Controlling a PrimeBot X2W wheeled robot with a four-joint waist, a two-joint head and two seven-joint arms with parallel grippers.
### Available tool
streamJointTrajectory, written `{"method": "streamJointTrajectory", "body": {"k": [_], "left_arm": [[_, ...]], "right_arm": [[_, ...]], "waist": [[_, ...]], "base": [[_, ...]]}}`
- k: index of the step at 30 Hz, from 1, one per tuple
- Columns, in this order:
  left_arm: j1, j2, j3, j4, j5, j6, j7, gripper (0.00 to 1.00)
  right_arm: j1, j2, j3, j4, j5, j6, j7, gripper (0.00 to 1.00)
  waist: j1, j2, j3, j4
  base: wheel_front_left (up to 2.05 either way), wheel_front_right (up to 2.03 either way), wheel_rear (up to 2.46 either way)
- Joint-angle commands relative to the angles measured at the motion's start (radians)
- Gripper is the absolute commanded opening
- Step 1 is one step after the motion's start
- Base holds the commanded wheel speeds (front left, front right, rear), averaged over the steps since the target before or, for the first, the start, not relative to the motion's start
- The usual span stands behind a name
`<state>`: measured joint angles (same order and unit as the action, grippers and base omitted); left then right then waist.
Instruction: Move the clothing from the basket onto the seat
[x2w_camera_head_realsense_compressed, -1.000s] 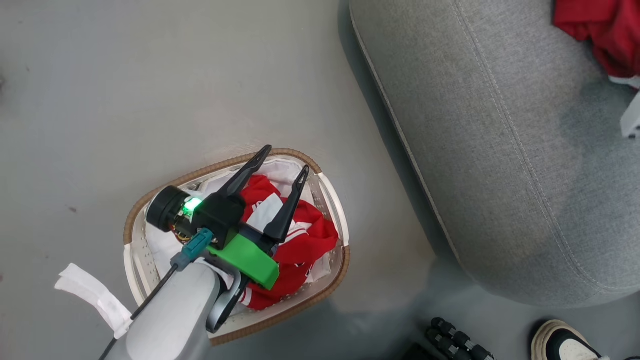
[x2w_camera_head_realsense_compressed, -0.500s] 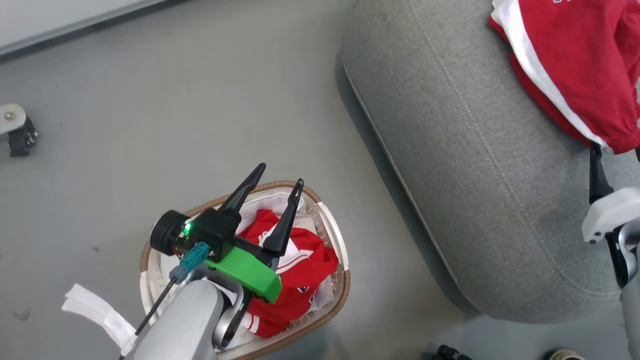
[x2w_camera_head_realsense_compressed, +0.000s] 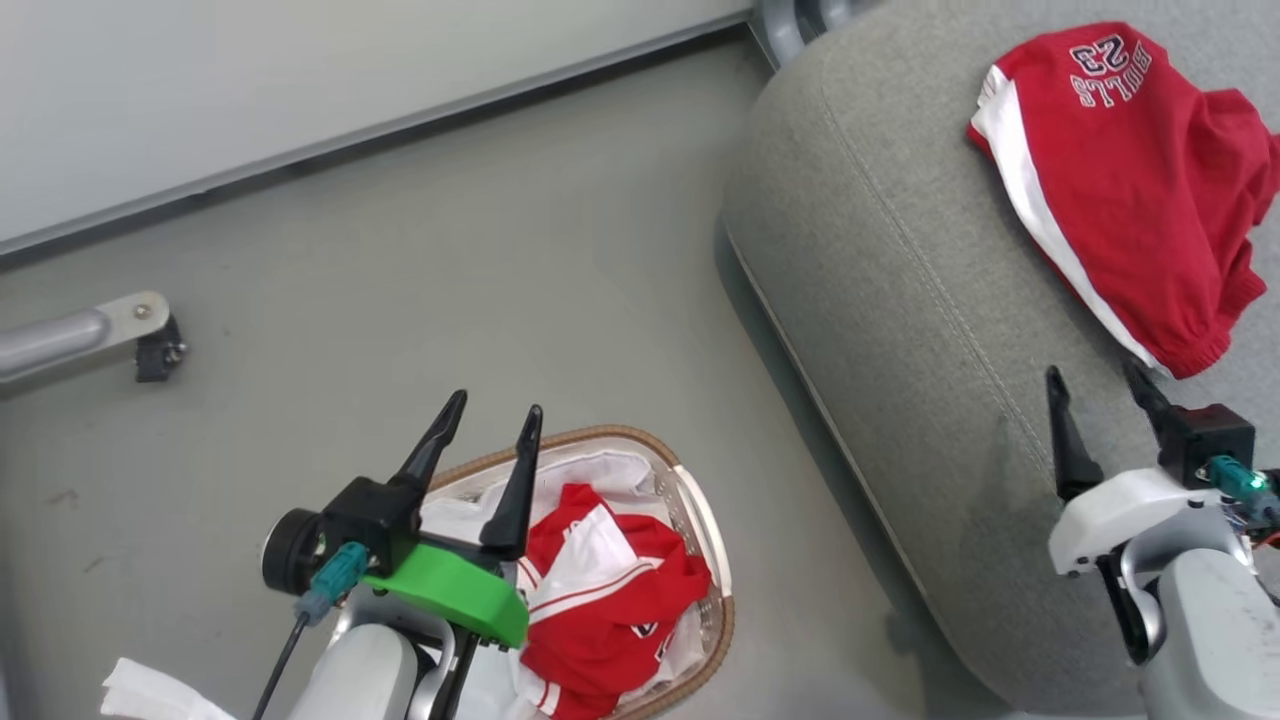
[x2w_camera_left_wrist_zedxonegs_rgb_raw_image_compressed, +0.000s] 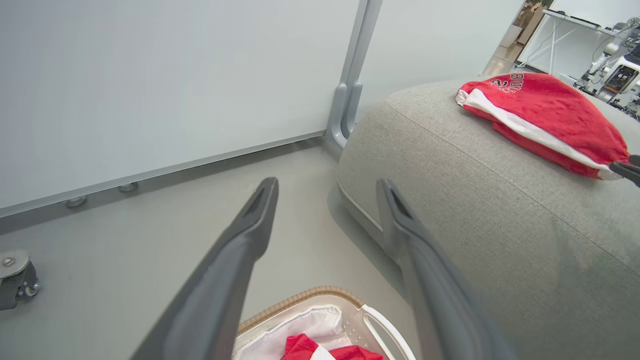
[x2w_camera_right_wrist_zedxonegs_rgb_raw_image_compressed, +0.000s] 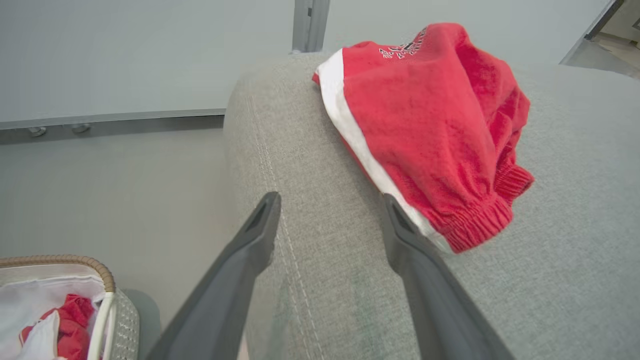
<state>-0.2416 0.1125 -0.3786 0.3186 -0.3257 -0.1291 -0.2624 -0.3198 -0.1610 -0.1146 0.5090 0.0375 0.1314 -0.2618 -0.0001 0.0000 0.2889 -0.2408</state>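
Lying on the couch cushion (x2w_camera_head_realsense_compressed: 900, 330) at two o'clock, one red garment (x2w_camera_head_realsense_compressed: 1130, 190) is done; the second garment (x2w_camera_head_realsense_compressed: 610, 620) sits in the basket (x2w_camera_head_realsense_compressed: 600, 435) at six. Left gripper (x2w_camera_head_realsense_compressed: 495, 403) and right gripper (x2w_camera_head_realsense_compressed: 1090, 370) gape empty.

Robotics lab with a mocked-up living-room corner. Evidence: bare grey floor (x2w_camera_head_realsense_compressed: 450, 280), white partition panels (x2w_camera_left_wrist_zedxonegs_rgb_raw_image_compressed: 175, 85) joined at a metal post (x2w_camera_left_wrist_zedxonegs_rgb_raw_image_compressed: 350, 95), and a caster (x2w_camera_left_wrist_zedxonegs_rgb_raw_image_compressed: 17, 280) on a stand leg. Past the panels are a white desk (x2w_camera_left_wrist_zedxonegs_rgb_raw_image_compressed: 575, 22) and robot hardware (x2w_camera_left_wrist_zedxonegs_rgb_raw_image_compressed: 619, 75). The domestic bits are a grey couch seat (x2w_camera_head_realsense_compressed: 900, 300) and a laundry basket (x2w_camera_head_realsense_compressed: 700, 520).
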Motion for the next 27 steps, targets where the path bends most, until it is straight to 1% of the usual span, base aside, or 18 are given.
{"method": "streamJointTrajectory", "body": {"k": [1, 8, 10, 16, 20, 27], "left_arm": [[0.021, -0.007, 0.029, 0.001, 0.012, -0.003, -0.004, 1.0], [0.074, -0.043, 0.179, 0.007, 0.08, -0.003, -0.004, 1.0], [0.086, -0.048, 0.215, 0.008, 0.096, -0.003, -0.004, 1.0], [0.129, -0.057, 0.307, 0.004, 0.129, -0.003, -0.004, 1.0], [0.161, -0.06, 0.344, -0.011, 0.143, -0.003, -0.004, 1.0], [0.227, -0.061, 0.366, -0.009, 0.123, -0.003, -0.004, 1.0]], "right_arm": [[0.011, 0.008, 0.019, -0.022, 0.014, -0.001, -0.005, 1.0], [0.022, 0.06, 0.102, -0.125, 0.055, -0.001, -0.005, 1.0], [0.027, 0.065, 0.119, -0.143, 0.06, -0.001, -0.005, 1.0], [0.05, 0.079, 0.135, -0.176, 0.072, -0.001, -0.005, 1.0], [0.084, 0.085, 0.135, -0.186, 0.073, -0.001, -0.005, 1.0], [0.145, 0.092, 0.133, -0.188, 0.08, -0.001, -0.005, 1.0]], "waist": [[0.0001, 0.0, -0.048, 0.053], [0.0001, 0.0, -0.097, 0.127], [0.0001, 0.0, -0.11, 0.145], [0.0001, 0.0, -0.149, 0.182], [0.0001, 0.0, -0.178, 0.198], [0.0001, 0.0, -0.219, 0.209]], "base": [[0.0, 0.0, 0.0], [0.0, 0.0, 0.0], [0.0, 0.0, 0.0], [0.0, 0.0, 0.0], [0.0, 0.0, 0.0], [0.0, 0.0, 0.0]]}}
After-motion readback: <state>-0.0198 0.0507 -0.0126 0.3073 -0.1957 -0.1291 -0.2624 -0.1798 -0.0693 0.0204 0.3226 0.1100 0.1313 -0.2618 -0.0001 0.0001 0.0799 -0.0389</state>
